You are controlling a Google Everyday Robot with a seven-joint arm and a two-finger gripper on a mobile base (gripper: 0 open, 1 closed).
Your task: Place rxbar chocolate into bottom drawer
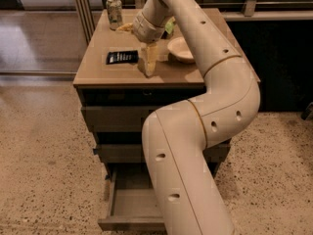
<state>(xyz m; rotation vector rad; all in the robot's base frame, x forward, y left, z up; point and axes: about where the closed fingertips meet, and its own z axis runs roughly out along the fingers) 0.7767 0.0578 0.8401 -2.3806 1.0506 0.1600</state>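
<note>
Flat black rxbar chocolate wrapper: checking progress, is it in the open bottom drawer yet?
No, the rxbar chocolate lies on the brown cabinet top, beside the down-pointing gripper.

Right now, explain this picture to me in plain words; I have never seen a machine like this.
The big cream tube is a robot's single arm, seen by the one camera, which looks down along it. Its gripper points down at the cabinet top, close beside the rxbar chocolate. The bar lies flat there and is not held. Further back stand a drink can and a bowl. Below, the bottom drawer is pulled open.
</note>
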